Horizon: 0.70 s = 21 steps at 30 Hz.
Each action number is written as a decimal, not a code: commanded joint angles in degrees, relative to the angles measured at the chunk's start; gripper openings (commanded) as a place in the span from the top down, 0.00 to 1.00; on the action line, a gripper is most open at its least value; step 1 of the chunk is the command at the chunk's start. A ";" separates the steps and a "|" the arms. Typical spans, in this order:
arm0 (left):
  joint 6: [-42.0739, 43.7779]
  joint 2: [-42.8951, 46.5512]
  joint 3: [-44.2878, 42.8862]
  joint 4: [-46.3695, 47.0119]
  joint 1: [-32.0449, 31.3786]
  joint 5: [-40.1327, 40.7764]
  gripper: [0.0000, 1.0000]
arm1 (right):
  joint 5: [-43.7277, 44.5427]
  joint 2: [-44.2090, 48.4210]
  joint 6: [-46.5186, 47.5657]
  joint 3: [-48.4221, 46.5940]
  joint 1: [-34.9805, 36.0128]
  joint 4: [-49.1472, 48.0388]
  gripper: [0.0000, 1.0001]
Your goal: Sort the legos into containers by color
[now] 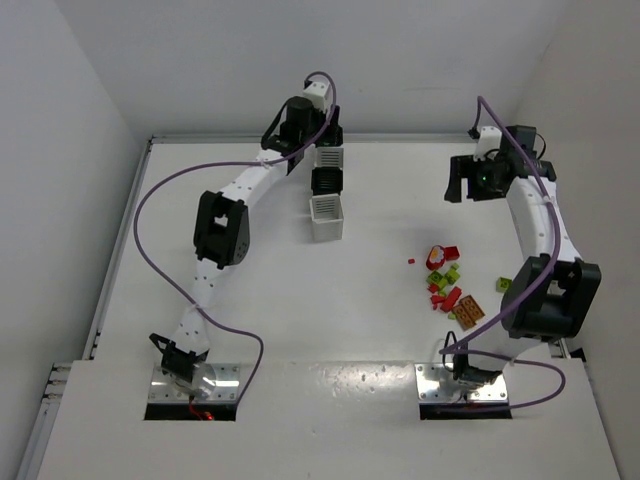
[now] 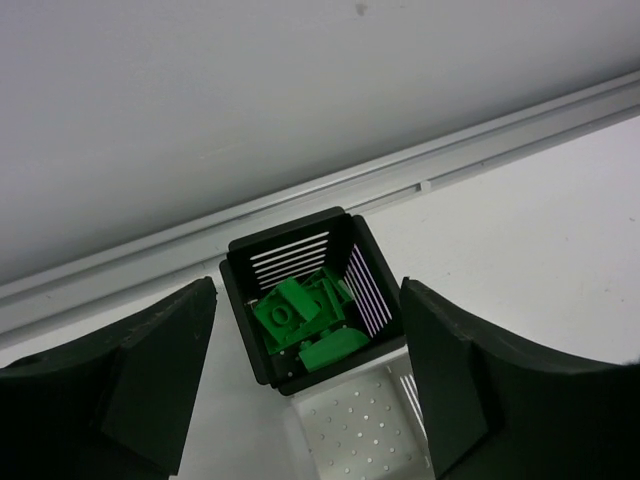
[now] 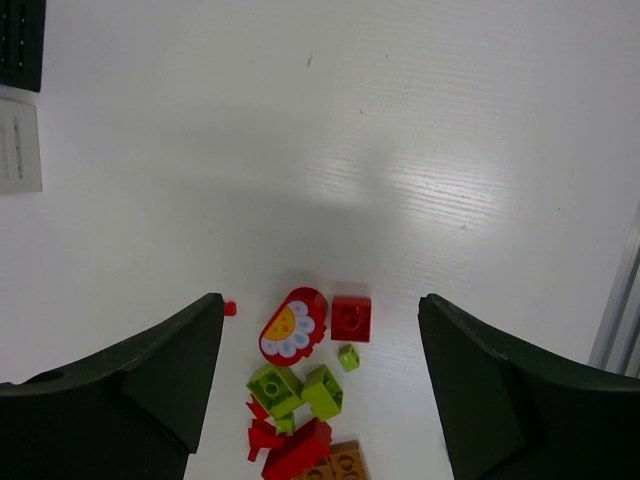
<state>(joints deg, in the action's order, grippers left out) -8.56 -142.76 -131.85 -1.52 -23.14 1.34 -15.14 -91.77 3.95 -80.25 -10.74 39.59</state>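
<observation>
The bins [image 1: 327, 232] run in a row up the top view's upper middle. Green legos [image 2: 305, 315] lie in the black bin [image 2: 290, 258] at frame centre, with the left gripper [image 2: 307, 330] spread wide and empty over it. The right gripper [image 3: 320, 310] is wide and empty over loose legos [image 3: 300, 400] at bottom centre.

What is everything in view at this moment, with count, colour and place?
bins: four, two black and two white, row at far centre of table
green legos: several, inside the far black bin
loose legos: one pile, red, lime and orange, right side of table
red stray: one, left of the pile
lime stray: one, right of the pile
cables: two, purple, along the arms
arms: two, white and black
left jaws: open, empty, above the far black bin
right jaws: open, empty, past the pile's far side
</observation>
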 commanded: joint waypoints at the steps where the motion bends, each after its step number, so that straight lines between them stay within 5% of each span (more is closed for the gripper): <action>1: 0.30 0.19 -2.44 4.24 0.11 0.41 0.19 | 1.34 3.78 2.82 1.92 -0.16 -1.10 0.21; 4: -0.23 2.48 -1.31 4.85 0.11 -0.20 0.00 | 2.65 4.40 7.55 3.60 -0.16 1.35 0.21; 9: 1.78 10.90 3.79 3.64 0.11 -4.15 0.00 | 9.67 7.22 10.82 7.20 -1.55 2.68 0.26; 16: 6.71 20.49 10.46 -14.29 1.51 -1.17 0.00 | 11.96 10.81 16.24 12.21 -5.25 8.57 0.34; 21: 10.66 28.49 19.08 -20.61 6.95 -16.78 0.00 | 9.36 8.98 27.49 14.51 -10.60 12.60 0.36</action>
<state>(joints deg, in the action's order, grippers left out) -1.15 -118.78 -115.33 -16.60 -20.16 -6.63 -4.69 -82.56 22.35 -66.11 -18.96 49.06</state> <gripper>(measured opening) 0.995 0.648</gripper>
